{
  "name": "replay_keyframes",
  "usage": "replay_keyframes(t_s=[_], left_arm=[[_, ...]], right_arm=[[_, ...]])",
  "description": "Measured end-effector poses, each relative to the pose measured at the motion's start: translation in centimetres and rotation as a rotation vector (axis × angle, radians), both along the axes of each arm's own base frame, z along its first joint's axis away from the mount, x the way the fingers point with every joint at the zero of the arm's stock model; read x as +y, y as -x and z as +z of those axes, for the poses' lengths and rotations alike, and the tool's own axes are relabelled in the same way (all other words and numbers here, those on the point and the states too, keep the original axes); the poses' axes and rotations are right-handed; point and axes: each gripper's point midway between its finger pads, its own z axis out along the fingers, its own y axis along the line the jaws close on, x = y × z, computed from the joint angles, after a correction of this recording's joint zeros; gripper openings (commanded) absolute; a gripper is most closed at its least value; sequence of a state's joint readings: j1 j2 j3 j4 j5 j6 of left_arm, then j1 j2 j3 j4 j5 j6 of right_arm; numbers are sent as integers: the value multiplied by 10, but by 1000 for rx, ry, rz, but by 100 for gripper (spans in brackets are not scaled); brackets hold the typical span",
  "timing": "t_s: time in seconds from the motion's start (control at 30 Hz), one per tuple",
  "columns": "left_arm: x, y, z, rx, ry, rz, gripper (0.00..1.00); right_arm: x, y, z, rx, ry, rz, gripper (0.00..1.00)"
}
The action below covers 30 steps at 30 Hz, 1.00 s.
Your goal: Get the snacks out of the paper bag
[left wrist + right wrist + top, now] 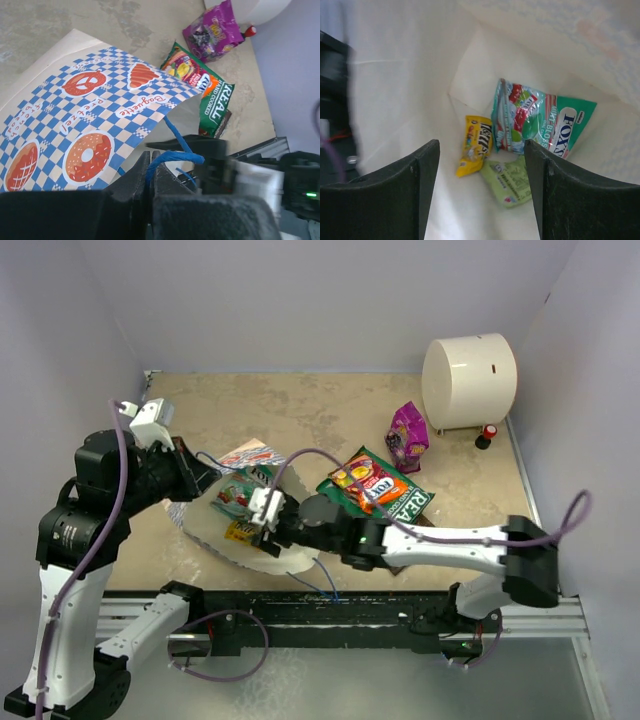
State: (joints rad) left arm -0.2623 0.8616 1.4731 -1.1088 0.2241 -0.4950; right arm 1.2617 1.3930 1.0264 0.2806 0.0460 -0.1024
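Snacks [535,122] (one yellow, two green) lie in the paper bag [400,100] ahead of your right gripper [480,150], jaws wide; your left gripper [150,167] pinches its blue cord [175,158].

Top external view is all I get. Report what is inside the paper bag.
Observer: The right wrist view shows three packs on the bottom of the paper bag: a yellow candy pack, a pale green pack and a teal packet.
Operator: Give me the right gripper's state.
Observer: The right gripper is open inside the bag, above the packs, holding nothing.
Operator: Now the left one.
Observer: The left gripper is shut on the bag's blue cord handle.
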Motion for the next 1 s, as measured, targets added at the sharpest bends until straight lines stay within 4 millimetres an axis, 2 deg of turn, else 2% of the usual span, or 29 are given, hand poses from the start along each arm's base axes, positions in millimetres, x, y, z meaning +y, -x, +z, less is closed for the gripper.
replay_keyframes(t_s=[0.1,0.2,0.37,0.4,0.43,0.47,0.77,0.9,1.0], left_arm=[[-7,3,8,-27,30,-42,0],[-13,5,12,-36,49,-74,0],[-19,6,13,-34,65,-109,0],[-19,7,13,-33,66,-114,0],[-20,7,13,-34,64,-117,0],[-20,7,13,-34,63,-120,0],[-26,12,13,-20,81,-158,0],[-27,15,11,-5,86,-170,0],[-27,16,11,-3,91,-167,0]], right_arm=[[19,-19,-42,-68,79,-74,74],[29,-42,-82,-116,144,-157,77],[42,-65,-128,-154,189,-217,85],[45,-69,-134,-158,184,-223,89],[48,-71,-138,-161,178,-228,97],[51,-73,-142,-162,172,-233,100],[83,-101,-157,-186,81,-298,100],[85,-127,-166,-192,89,-364,100],[85,-149,-174,-191,108,-432,92]])
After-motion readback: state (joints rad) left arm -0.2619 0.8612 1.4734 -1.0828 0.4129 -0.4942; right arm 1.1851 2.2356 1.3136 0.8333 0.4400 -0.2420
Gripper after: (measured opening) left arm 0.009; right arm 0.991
